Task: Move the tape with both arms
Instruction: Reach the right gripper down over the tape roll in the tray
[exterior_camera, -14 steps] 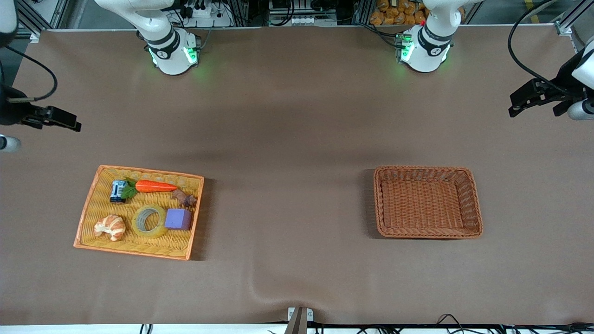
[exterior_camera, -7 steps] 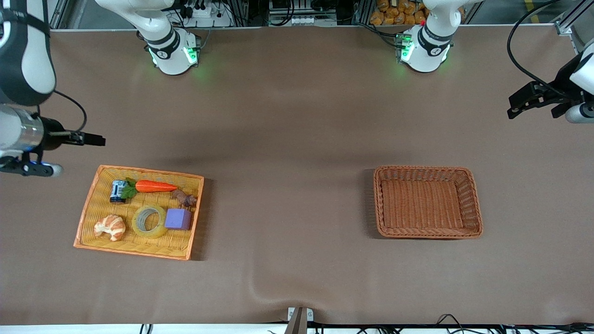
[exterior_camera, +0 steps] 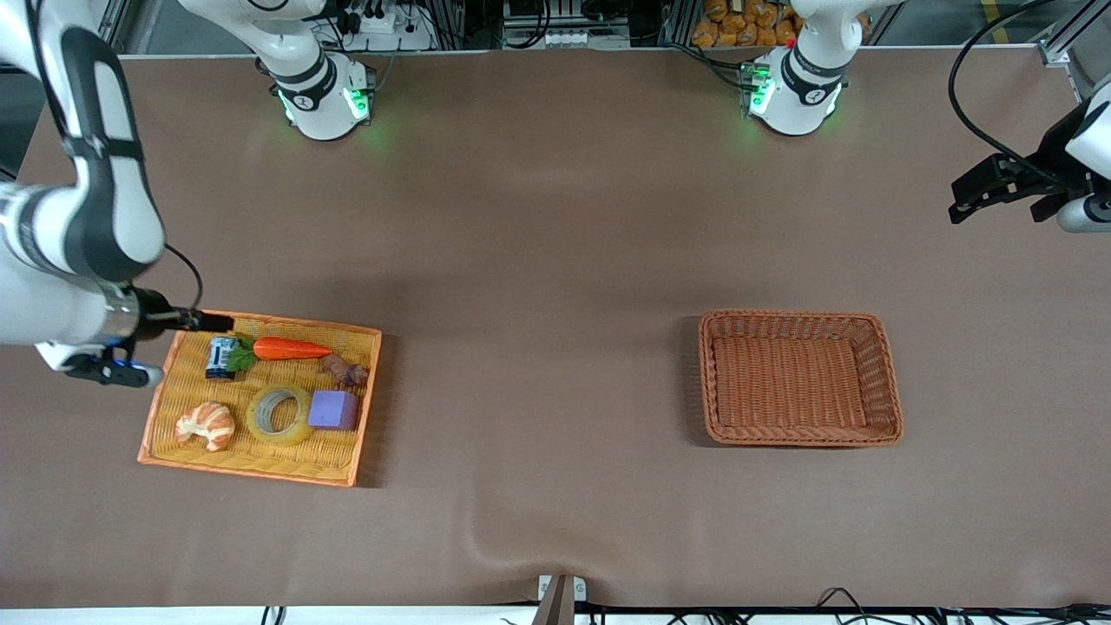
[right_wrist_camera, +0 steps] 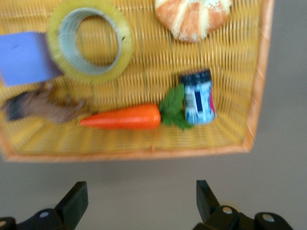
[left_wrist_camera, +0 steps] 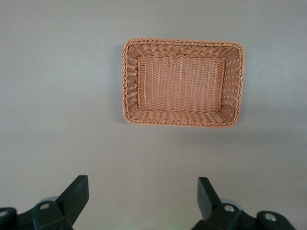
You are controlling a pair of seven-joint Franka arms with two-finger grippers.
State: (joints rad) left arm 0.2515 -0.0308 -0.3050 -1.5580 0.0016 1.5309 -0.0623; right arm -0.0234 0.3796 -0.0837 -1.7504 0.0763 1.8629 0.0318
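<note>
Yellowish and see-through, the tape (exterior_camera: 279, 415) is lying flat in the yellow woven tray (exterior_camera: 165, 408) at the right arm's end of the brown tabletop (exterior_camera: 538, 260), with its grey-white core showing through the ring. It sits between a croissant (exterior_camera: 206, 424) and a purple cube (exterior_camera: 333, 410), and the cube is pretty much touching it. Same tray also has a toy carrot (exterior_camera: 291, 349) with green leaves, a small blue can (exterior_camera: 220, 357) right by those leaves, and some brown lumpy thing (exterior_camera: 345, 371) beside the carrot's tip, all farther from the front camera than the tape. Nothing is gripping the tape. The right end effector (right_wrist_camera: 139, 201) hangs just off the tray's edge on the carrot side, fingers spread wide apart with nothing between them; its wrist view looks straight down at the carrot, can and tape (right_wrist_camera: 91, 40). The left end effector (left_wrist_camera: 142, 194) is up over bare tabletop out at the left arm's end, also wide open and empty. From its wrist view you get the brown wicker basket (left_wrist_camera: 130, 81) sitting on the tabletop with nothing in it. That basket (exterior_camera: 885, 382) is well apart from the tray, toward the left arm's end.
</note>
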